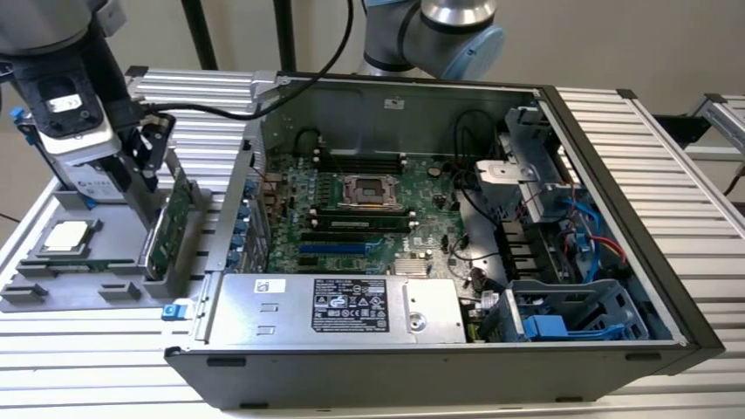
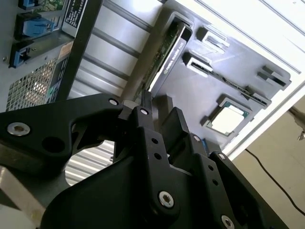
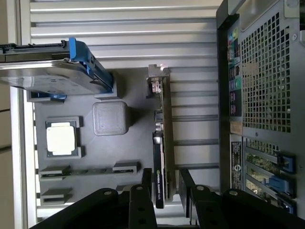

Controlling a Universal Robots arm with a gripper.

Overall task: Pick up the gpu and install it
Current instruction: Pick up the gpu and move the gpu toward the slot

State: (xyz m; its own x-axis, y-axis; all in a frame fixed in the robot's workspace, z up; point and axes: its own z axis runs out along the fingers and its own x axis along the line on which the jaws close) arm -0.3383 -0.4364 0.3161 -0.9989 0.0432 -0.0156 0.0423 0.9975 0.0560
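The gpu (image 1: 173, 220) stands on its long edge in a slot of the grey holder tray (image 1: 47, 292), at the exterior view's left, outside the computer case. It is a thin green card (image 3: 167, 129) with a black cooler on one face and a silver bracket (image 3: 157, 78) at one end. My gripper (image 1: 149, 209) hangs right over it. In both wrist views the black fingers (image 3: 147, 177) straddle the card's top edge (image 2: 164, 52), one on each face, with a narrow gap left. The gripper (image 3: 164, 179) is open around the card.
The open computer case (image 1: 605, 218) lies to the exterior view's right, showing the large motherboard (image 1: 372, 209), a blue slot (image 1: 331, 247) and the silver power supply (image 1: 338, 305). The tray also holds a processor (image 3: 61, 138) and a silver hard drive with blue rails (image 3: 47, 78).
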